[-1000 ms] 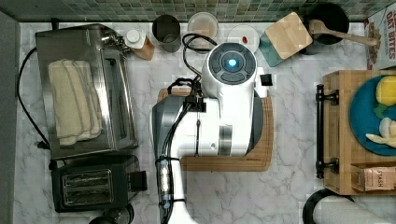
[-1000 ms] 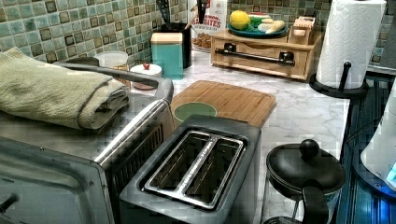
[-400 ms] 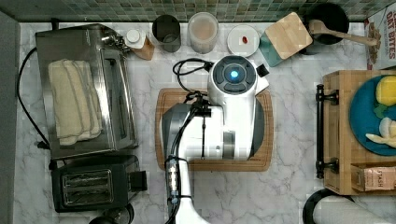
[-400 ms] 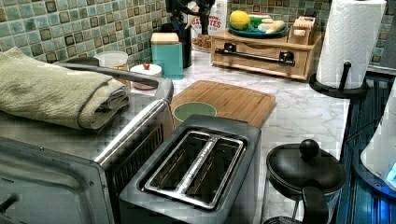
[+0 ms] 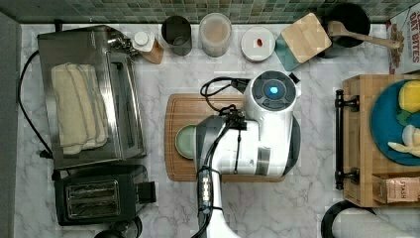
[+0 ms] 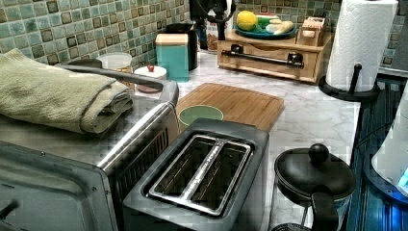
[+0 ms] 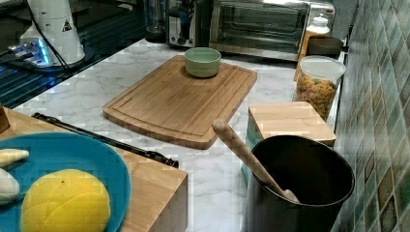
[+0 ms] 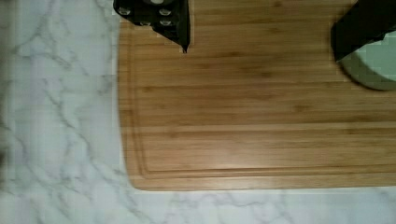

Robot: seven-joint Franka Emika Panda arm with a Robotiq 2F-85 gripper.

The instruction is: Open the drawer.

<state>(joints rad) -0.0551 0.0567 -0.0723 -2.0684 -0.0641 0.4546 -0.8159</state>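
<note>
— While the gripper (image 8: 261, 32) hangs over the cutting board (image 8: 261, 121), fingers spread apart and empty, where's the drawer (image 5: 357, 144)?
— At the top view's right, well apart from the arm (image 5: 257, 134), its black handle (image 5: 339, 140) facing the board.

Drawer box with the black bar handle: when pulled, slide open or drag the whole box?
Box likely stays put: a loaded plate weighs it down. It may still creep on smooth marble. The handle looks rigid.
</note>
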